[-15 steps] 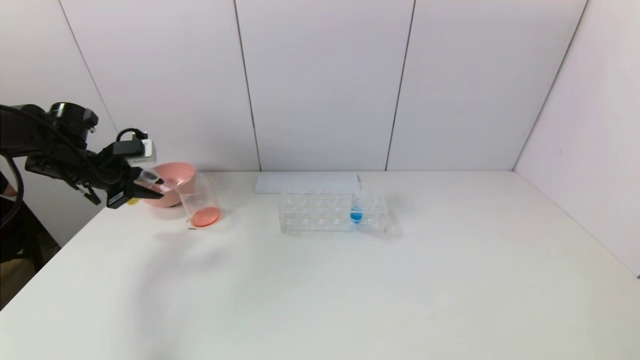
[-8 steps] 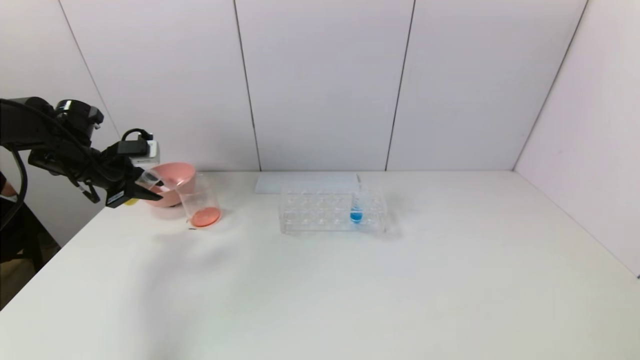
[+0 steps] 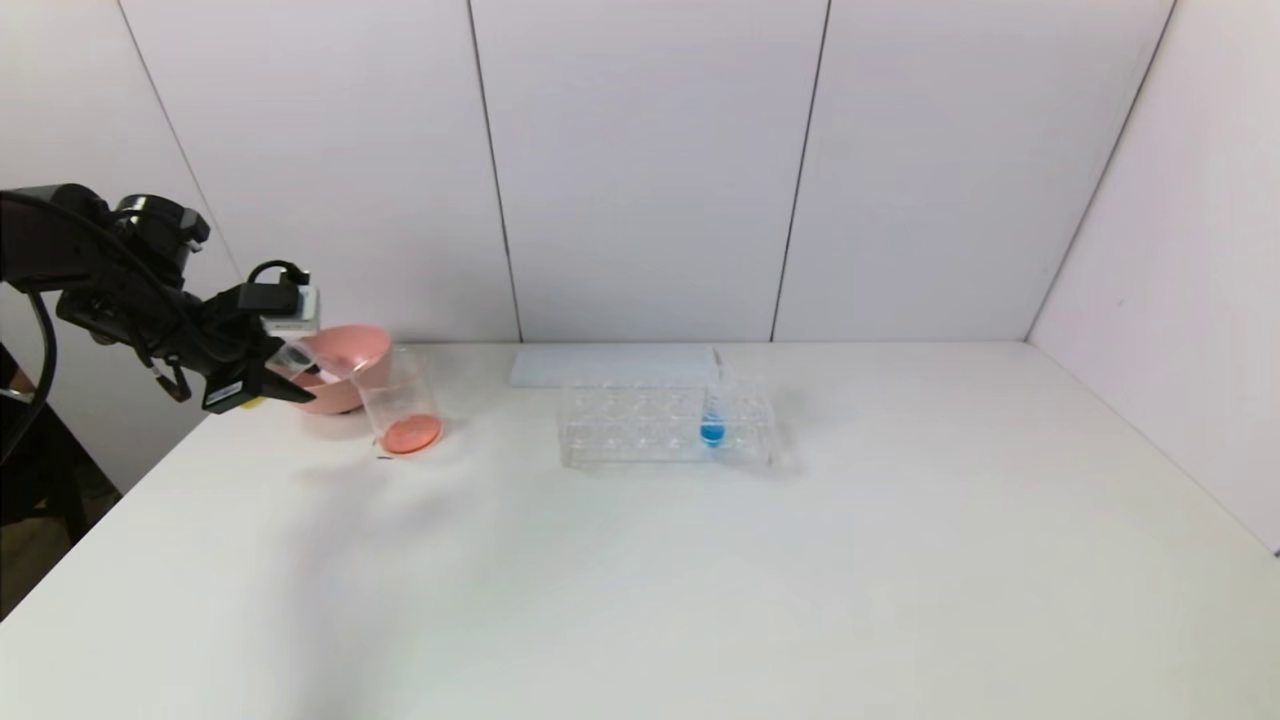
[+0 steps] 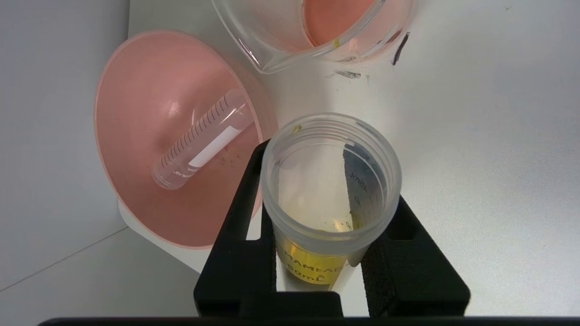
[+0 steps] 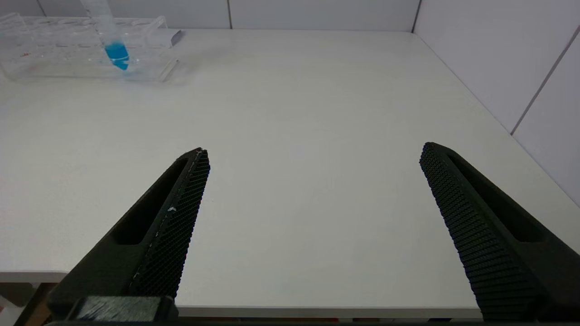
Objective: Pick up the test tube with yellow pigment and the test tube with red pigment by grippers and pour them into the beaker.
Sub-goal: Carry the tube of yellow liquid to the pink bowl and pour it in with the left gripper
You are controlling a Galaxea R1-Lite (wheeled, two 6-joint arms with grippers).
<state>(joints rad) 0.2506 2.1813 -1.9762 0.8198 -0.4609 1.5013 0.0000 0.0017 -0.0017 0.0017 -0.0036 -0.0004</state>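
Note:
My left gripper (image 3: 262, 386) (image 4: 331, 190) is shut on the test tube with yellow pigment (image 3: 291, 357) (image 4: 312, 267). The tube is tilted, with its open mouth towards the beaker (image 3: 402, 404) (image 4: 281, 45) and a little yellow left at its lower end. The mouth hangs beside the pink bowl's rim, short of the beaker, which holds orange-pink liquid at its bottom. No test tube with red pigment is in view. An empty clear graduated tube (image 4: 199, 140) lies in the pink bowl (image 3: 350, 348) (image 4: 136, 113). My right gripper (image 5: 313, 151) stands open over the table's near edge.
A clear tube rack (image 3: 665, 425) (image 5: 68, 45) stands at mid-table with a blue-liquid tube (image 3: 712, 420) (image 5: 115, 50) upright in it. Behind the rack lies a flat white slab (image 3: 610, 365). Walls close the table at the back and right.
My left gripper has drawn a little to the left with the yellow tube, away from the beaker. Nothing else has moved.

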